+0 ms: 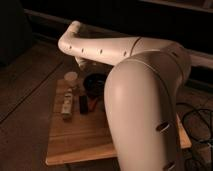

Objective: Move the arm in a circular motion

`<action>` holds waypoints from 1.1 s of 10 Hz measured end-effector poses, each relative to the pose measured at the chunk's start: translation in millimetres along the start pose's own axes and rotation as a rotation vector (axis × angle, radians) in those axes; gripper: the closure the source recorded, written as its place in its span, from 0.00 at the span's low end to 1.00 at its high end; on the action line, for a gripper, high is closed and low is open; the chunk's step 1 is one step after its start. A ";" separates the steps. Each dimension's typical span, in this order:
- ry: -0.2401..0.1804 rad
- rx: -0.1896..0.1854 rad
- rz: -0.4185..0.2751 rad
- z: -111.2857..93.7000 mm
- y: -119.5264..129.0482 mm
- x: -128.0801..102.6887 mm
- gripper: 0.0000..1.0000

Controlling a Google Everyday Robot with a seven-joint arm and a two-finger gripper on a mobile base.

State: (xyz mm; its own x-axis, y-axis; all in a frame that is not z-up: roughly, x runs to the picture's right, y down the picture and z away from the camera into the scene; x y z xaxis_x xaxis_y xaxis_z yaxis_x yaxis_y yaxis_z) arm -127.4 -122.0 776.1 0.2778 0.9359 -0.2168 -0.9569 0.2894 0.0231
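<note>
One thick cream-white arm (100, 47) is reaching from the right across the far side of the wooden bench (75, 142), and its big elbow is covering the bench's right-middle part. Its pincer (81, 62) is hanging under the bent wrist, over a dark bowl (94, 84) near the far left corner. I cannot tell how wide it is standing or whether it is holding anything. A pale cup (71, 77) is sitting just beside the bowl, toward the left edge.
</note>
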 end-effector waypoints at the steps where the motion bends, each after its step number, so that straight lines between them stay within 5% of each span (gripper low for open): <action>1: -0.009 -0.032 -0.042 -4.6 25.9 3.6 0.35; 4: 0.011 -0.118 -0.149 -16.3 93.5 49.8 0.35; 6: 0.054 -0.124 -0.178 -17.8 106.4 93.1 0.35; 8: 0.125 -0.094 -0.130 -14.2 85.4 132.9 0.35; 11: 0.245 0.000 0.069 -2.2 -3.8 165.3 0.35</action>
State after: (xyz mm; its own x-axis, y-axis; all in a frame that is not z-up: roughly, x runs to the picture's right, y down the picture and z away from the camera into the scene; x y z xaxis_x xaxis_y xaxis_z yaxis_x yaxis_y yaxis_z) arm -78.0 31.1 738.0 0.1830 0.8769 -0.4444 -0.9730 0.2263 0.0459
